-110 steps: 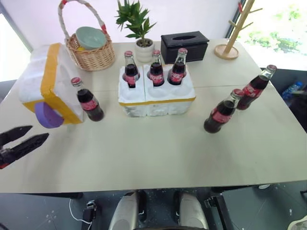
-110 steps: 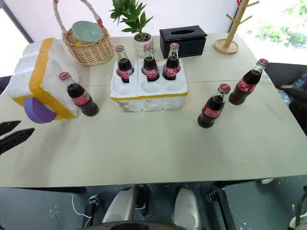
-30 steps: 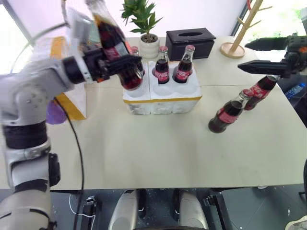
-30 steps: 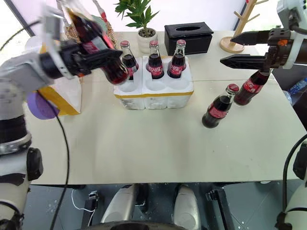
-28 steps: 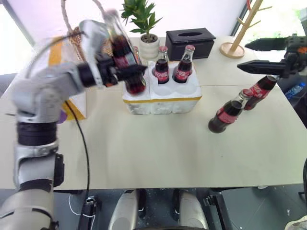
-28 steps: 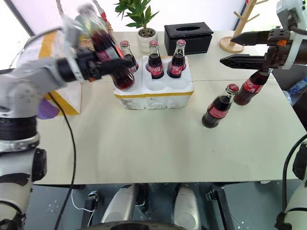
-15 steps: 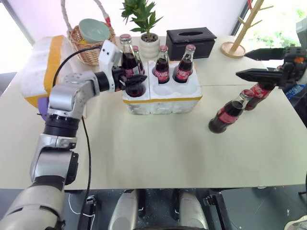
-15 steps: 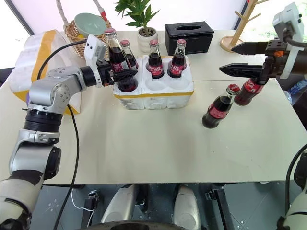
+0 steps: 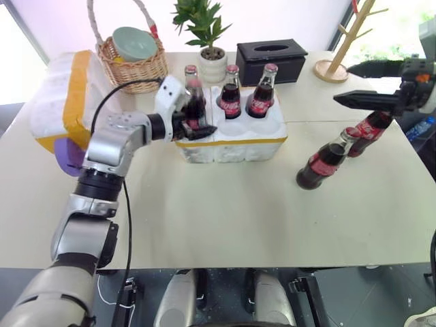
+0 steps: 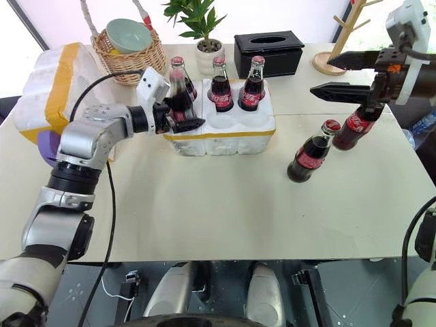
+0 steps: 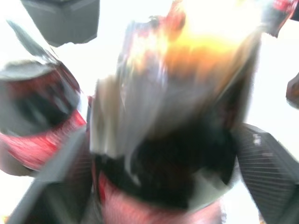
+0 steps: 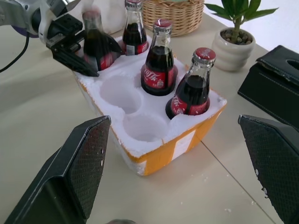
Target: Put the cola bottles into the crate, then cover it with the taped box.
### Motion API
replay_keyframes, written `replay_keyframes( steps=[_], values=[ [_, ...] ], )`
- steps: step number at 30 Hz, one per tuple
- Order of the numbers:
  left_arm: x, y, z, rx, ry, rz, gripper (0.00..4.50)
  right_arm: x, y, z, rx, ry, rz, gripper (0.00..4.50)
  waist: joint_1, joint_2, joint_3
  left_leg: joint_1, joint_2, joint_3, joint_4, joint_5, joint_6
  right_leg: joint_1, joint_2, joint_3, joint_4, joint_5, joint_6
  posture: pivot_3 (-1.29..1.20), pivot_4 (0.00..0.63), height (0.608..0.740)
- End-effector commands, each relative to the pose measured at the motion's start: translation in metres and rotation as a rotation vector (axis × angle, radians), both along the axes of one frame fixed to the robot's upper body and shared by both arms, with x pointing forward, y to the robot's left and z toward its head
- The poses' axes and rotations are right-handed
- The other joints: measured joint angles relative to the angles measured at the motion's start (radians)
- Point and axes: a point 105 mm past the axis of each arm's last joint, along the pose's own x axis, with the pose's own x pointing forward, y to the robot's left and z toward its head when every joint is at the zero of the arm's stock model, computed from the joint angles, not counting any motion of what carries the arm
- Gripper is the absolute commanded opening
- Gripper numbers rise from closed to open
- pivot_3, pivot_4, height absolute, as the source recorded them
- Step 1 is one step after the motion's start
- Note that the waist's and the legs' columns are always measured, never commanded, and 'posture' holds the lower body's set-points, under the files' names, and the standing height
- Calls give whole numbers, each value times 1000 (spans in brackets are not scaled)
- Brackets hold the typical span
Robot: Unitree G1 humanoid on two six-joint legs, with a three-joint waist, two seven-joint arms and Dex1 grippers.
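Observation:
The crate (image 9: 231, 142) is a low white foam block with a yellow band, standing mid-table. Three cola bottles (image 9: 230, 101) stand in its back row. A fourth bottle (image 10: 178, 101) stands in the front-left well, and my left gripper (image 9: 191, 124) is open with a finger on either side of it. That bottle (image 11: 177, 140) looms between the fingers (image 11: 266, 163) in the left wrist view. Two more bottles (image 9: 320, 167) (image 9: 364, 126) stand on the table at the right, below my open right gripper (image 9: 344, 83). The taped box (image 9: 65, 102) sits at the far left.
Along the back edge stand a wicker basket (image 9: 133, 65) holding a bowl, a potted plant (image 9: 204, 41), a black tissue box (image 9: 271, 61) and a wooden rack (image 9: 340, 48). Two front wells (image 12: 138, 128) of the crate gape empty.
My left arm brought the bottle down from above into the crate's front-left well, and its fingers have spread off it. The right gripper has stayed hovering over the two right bottles.

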Motion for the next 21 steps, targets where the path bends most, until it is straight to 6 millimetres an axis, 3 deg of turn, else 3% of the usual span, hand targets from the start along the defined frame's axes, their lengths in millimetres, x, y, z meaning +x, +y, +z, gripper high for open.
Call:
replay_keyframes(
  steps=[1,6,8,10,13,16,18,21],
  values=[
    [-5,3,12,-39,-19,-15,4419,0,3,11,-18,-48,12,4500,0,0,0,0,0,0,0,0,0,0,0,0,0,0,0,0,150,736],
    [-20,14,42,-133,-36,-74,4419,1,1,23,-40,-81,21,4500,-3,0,0,0,0,0,0,0,0,-1,0,0,0,0,0,0,150,736],
    [-33,23,65,-184,-47,-131,4419,-2,-5,42,-13,-130,12,4500,-4,0,0,0,1,0,0,0,0,-1,0,0,1,0,0,0,150,736],
    [-53,36,95,-238,-62,-207,4419,-10,-20,75,77,-212,-43,4500,-6,0,0,-1,1,1,0,0,0,-2,1,1,1,0,0,0,150,736],
    [-84,44,121,-273,-56,-332,4419,-25,-45,91,122,-236,-119,4500,2,0,0,-2,1,0,-1,0,0,-3,1,1,-1,0,0,0,150,736],
    [-117,43,123,-220,-19,-475,4419,-50,-67,90,118,-236,-160,4500,2,0,0,-1,1,-1,-2,-1,1,1,2,1,-2,0,0,0,150,736],
    [-133,39,108,-150,24,-536,4419,-66,-79,69,96,-170,-188,4500,-2,-1,0,-1,0,1,-2,-2,2,1,0,3,-3,0,0,0,150,736],
    [-141,33,90,-93,64,-557,4419,-85,-84,40,82,-80,-213,4500,-3,0,-1,3,1,3,-1,-1,1,2,1,4,-1,0,0,0,150,736]
  ],
)
